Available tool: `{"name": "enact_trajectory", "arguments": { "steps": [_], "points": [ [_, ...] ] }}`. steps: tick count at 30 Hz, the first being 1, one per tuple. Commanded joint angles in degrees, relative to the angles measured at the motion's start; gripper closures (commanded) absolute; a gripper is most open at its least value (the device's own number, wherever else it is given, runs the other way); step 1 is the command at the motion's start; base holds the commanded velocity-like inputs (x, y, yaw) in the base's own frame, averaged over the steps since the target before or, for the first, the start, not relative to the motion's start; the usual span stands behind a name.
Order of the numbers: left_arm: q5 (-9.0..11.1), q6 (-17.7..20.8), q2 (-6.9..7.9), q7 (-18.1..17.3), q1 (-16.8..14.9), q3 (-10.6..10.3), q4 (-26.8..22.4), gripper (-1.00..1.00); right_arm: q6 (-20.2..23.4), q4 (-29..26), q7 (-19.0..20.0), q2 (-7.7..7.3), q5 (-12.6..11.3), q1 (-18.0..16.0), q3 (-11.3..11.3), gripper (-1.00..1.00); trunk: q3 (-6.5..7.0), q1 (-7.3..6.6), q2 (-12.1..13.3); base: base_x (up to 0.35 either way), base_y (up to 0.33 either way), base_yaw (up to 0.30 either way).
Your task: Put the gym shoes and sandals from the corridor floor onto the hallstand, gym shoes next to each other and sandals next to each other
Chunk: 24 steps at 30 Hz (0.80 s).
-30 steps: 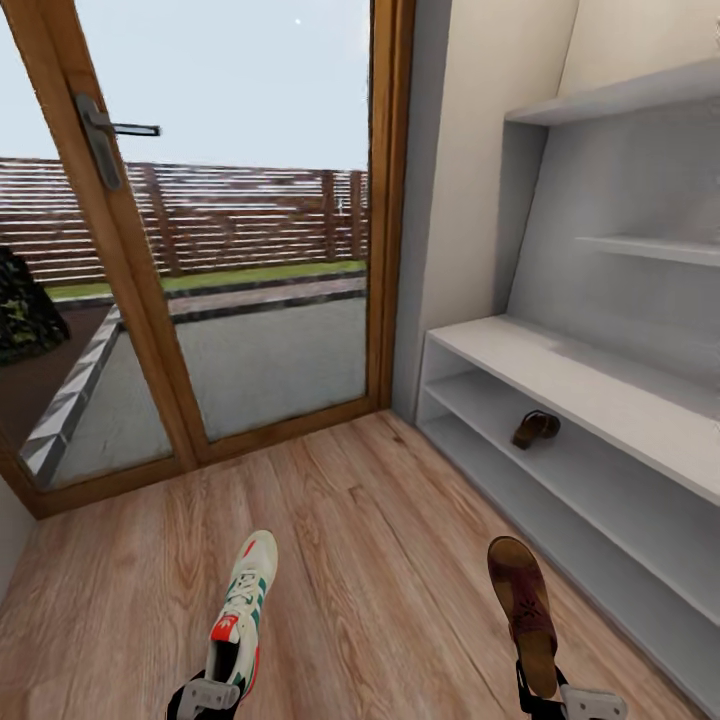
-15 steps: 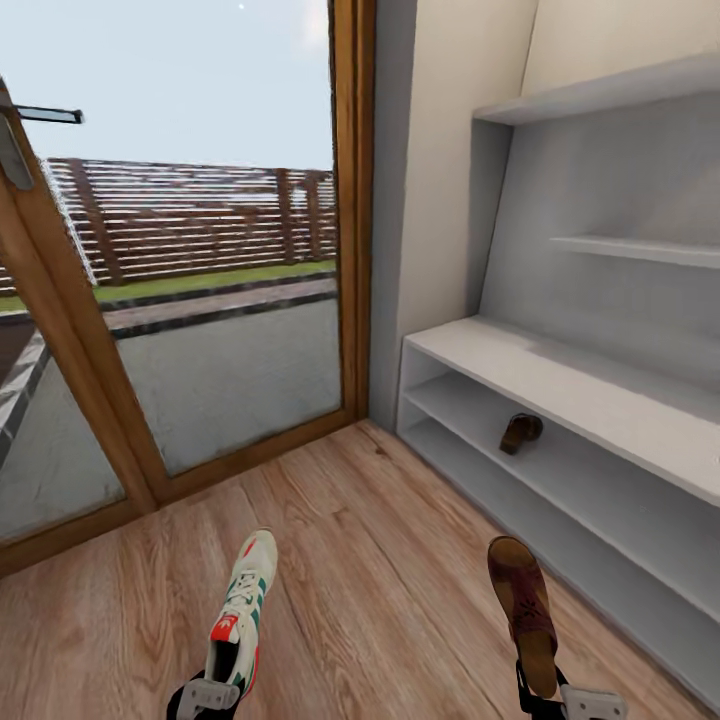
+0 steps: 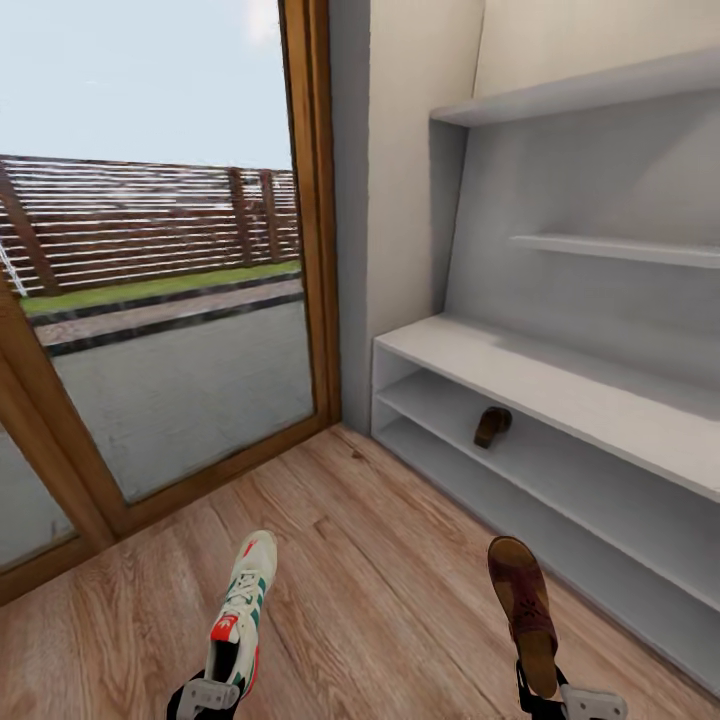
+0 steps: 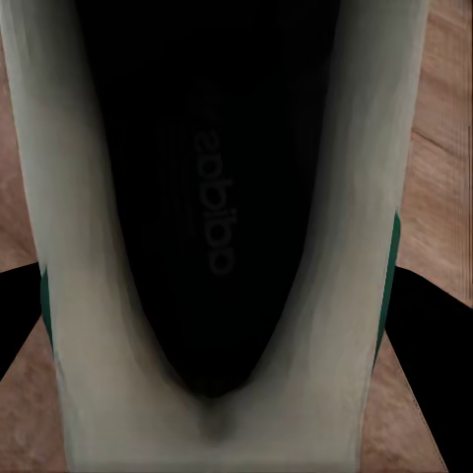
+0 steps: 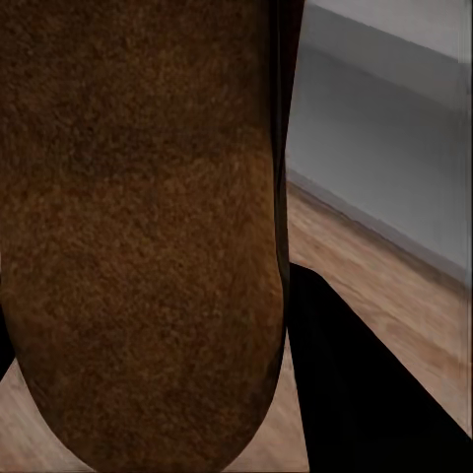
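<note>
Facing you: hallstand (image 3: 560, 390) on the right w/ one sandal (image 3: 491, 426) on its middle shelf, wood floor (image 3: 370, 560) below. Your L claw (image 3: 207, 695) is clamped on a gym shoe (image 3: 240, 610), R claw (image 3: 570, 700) clamped on the other sandal (image 3: 525, 610), both held above the floor.

Right wrist view: sandal (image 5: 138, 227) fills most of frame, brown grainy footbed facing camera, rounded end toward lower edge. Dark finger (image 5: 365, 384) of the right hand lies beside the sandal. Beyond: light wood-plank floor (image 5: 394, 266), meeting the pale grey base of the hallstand (image 5: 384, 128)
</note>
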Motion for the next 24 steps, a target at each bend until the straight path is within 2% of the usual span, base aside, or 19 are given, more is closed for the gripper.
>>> {"name": "enact_trajectory", "arguments": {
  "steps": [1,14,24],
  "points": [
    [-0.53,-0.21,-0.05,-0.38,-0.02,0.48,0.00,1.00,-0.13,0.05,-0.25,0.00,0.08,-0.04,0.03,1.00,-0.05,-0.01,-0.02,0.002,0.003,-0.265],
    [-0.53,-0.22,-0.05,-0.38,-0.02,0.48,0.00,1.00,-0.13,0.05,-0.24,0.00,0.09,-0.04,0.04,1.00,-0.05,-0.01,-0.02,0.000,0.002,-0.265],
    [-0.53,-0.22,-0.05,-0.38,-0.02,0.45,0.00,1.00,-0.13,0.05,-0.25,0.00,0.08,-0.04,0.05,1.00,-0.05,-0.01,-0.02,-0.114,0.208,-0.265]
  ]
}}
